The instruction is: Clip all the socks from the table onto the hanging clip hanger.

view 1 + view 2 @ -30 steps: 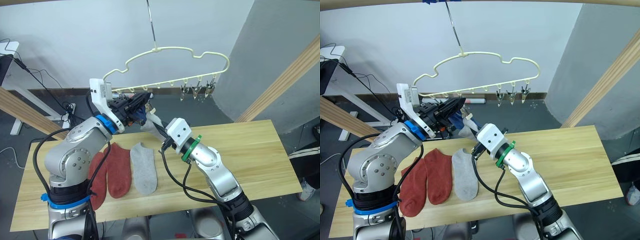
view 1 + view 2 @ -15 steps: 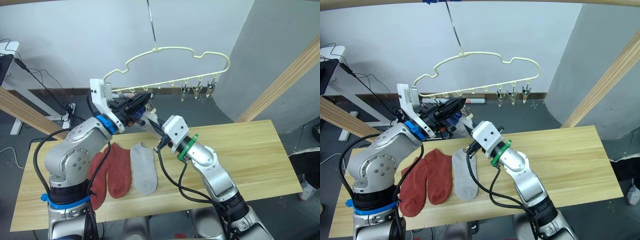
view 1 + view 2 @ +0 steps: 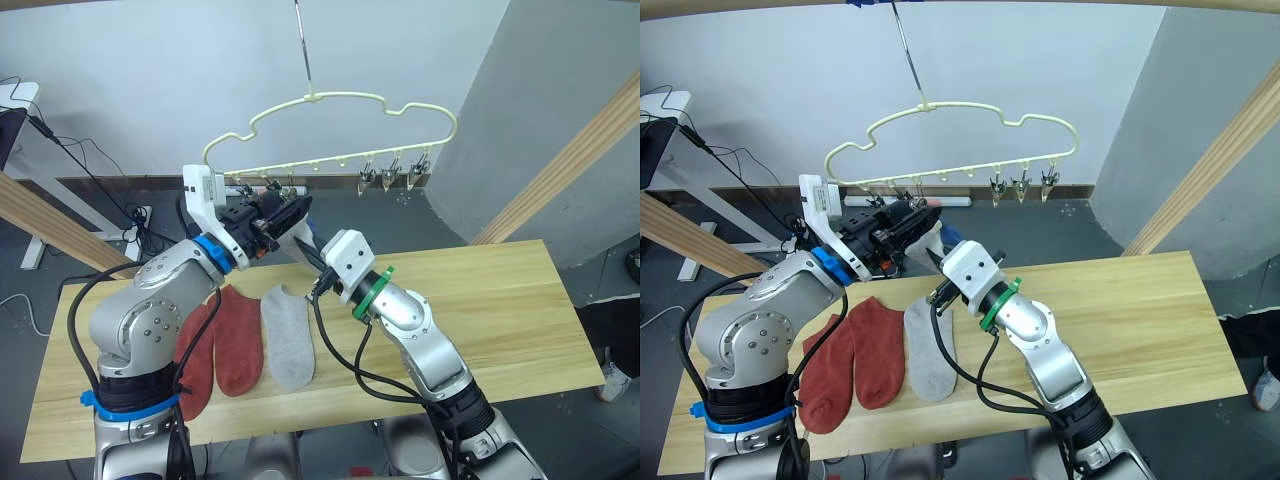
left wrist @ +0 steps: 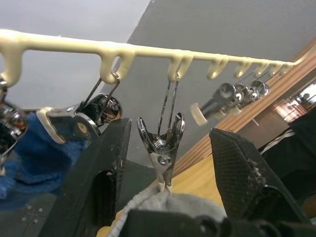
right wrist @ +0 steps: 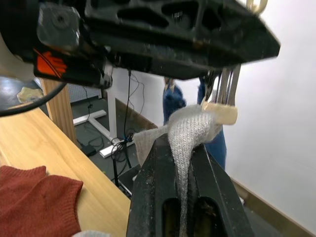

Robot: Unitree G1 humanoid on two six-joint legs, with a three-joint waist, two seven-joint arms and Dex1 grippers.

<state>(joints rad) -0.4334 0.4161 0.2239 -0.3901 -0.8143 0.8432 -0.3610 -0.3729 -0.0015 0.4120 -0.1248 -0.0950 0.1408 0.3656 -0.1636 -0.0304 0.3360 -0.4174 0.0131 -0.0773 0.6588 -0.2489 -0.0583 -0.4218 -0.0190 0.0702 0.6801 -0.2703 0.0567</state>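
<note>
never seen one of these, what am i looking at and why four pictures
It is a two-armed humanoid robot hanging laundry. Two pictures come from cameras in its head, looking down over its arms; the other two come from a camera on each wrist, looking along that arm's two black fingers.

On the long light wooden table lie two rust-red ankle socks and one light grey ankle sock. Above hangs a cream plastic clip hanger with metal clips.

The right gripper is shut on a second light grey sock, holding it up to a metal clip. The left gripper is open with its fingers either side of that clip. A blue sock already hangs beside it.
</note>
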